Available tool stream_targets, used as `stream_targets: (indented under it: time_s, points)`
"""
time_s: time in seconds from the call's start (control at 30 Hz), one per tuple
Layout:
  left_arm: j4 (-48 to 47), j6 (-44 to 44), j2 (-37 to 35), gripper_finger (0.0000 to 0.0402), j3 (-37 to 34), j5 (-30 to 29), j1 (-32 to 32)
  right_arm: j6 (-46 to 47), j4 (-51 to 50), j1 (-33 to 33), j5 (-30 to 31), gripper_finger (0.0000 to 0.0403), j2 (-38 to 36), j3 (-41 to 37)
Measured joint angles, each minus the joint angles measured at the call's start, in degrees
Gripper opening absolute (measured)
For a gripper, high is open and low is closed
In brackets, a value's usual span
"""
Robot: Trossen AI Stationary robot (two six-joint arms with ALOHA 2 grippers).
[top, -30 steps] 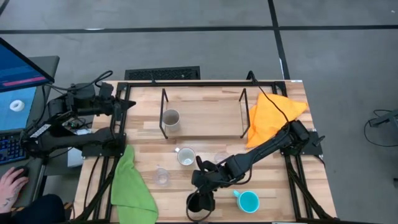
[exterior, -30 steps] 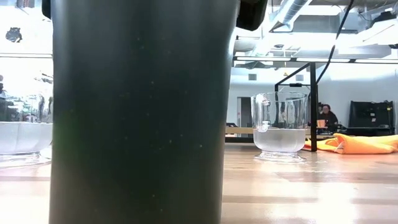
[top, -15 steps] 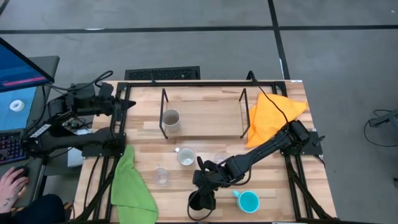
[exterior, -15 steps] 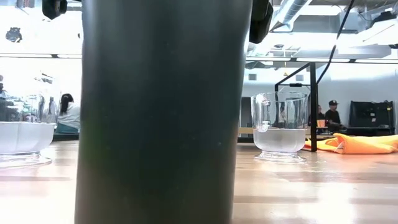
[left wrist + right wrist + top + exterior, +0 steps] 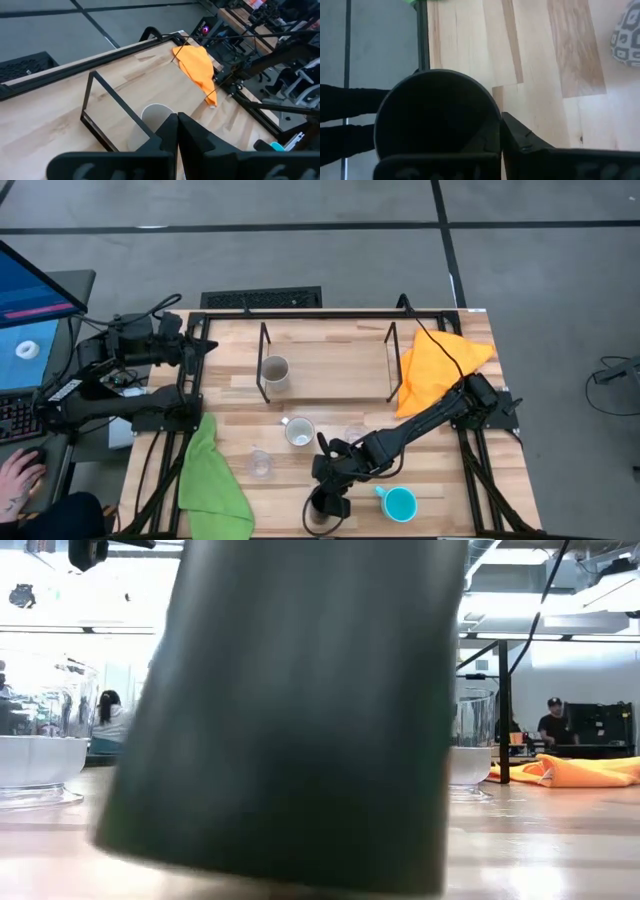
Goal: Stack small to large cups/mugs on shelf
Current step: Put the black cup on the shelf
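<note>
- The right pincer [image 5: 328, 502] was down at the near edge of the worktop [image 5: 330, 400], clamped on the rim of the black mug [image 5: 321, 511] — one finger inside, one outside, as the right wrist view showed.
- The black mug [image 5: 290, 710] filled most of the low view and leaned to one side, its base lifted on one edge off the wood.
- The light blue mug [image 5: 399, 503] stood just beside the right pincer, toward the right edge of the worktop, apart from the black mug.
- The white mug [image 5: 298, 432] stood near the middle of the worktop, in front of the shelf [image 5: 330, 370].
- One clear glass cup [image 5: 260, 464] sat by the green cloth [image 5: 212, 480]; a second glass cup [image 5: 355, 433] sat right of the white mug.
- The grey-beige mug [image 5: 275, 371] stood upright on the shelf's wooden board, at its left end, close to the left rod frame — the only vessel on the shelf.
- An orange cloth [image 5: 435, 368] lay over the right end of the worktop, beside the shelf.
- The left pincer [image 5: 205, 348] hung at the worktop's left edge, level with the shelf, its fingers pressed together and holding nothing.
- A person's hand [image 5: 18, 480] rested by a keyboard off the worktop's left side.
</note>
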Motion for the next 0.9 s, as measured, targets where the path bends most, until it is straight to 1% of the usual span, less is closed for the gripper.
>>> stream_targets:
  time_s: [0.07, 0.17, 0.33, 0.47, 0.6, 0.77, 0.83, 0.9]
  points:
    - [0.0, 0.05, 0.0, 0.0, 0.0, 0.0, 0.0, 0.66, -0.05, 0.0, 0.0, 0.0016, 0.0, 0.0]
    - [0.0, 0.06, 0.0, 0.0, 0.0, 0.0, 0.02, 1.01, -0.32, -0.01, -0.02, 0.0008, -0.26, 0.0]
    - [0.0, 0.06, 0.0, 0.0, 0.0, 0.0, 0.0, 1.23, -2.06, 0.0, -0.17, 0.0005, -2.42, -0.07]
    - [0.09, -0.16, 0.0, 0.0, 0.0, 0.02, 0.0, 1.65, -4.11, 0.0, 1.47, 0.0005, -6.47, -0.07]
    - [0.13, -0.46, 0.0, 0.0, -0.02, 0.02, 0.0, 1.69, -5.89, 0.0, 3.67, 0.0004, -12.58, -0.07]
    - [0.26, -1.46, 0.0, 0.0, -0.02, -0.02, 0.0, 2.22, -8.11, 1.77, 8.43, 0.0003, -21.61, -0.04]
    - [0.27, -1.63, 0.01, 0.0, -0.02, -0.04, 0.02, 2.9, -8.97, 3.25, 12.29, 0.0003, -25.09, 0.0]
    - [0.27, -1.66, 0.0, 0.0, -0.02, -0.04, 0.0, 3.17, -8.97, 5.12, 17.73, 0.0003, -28.09, 0.0]
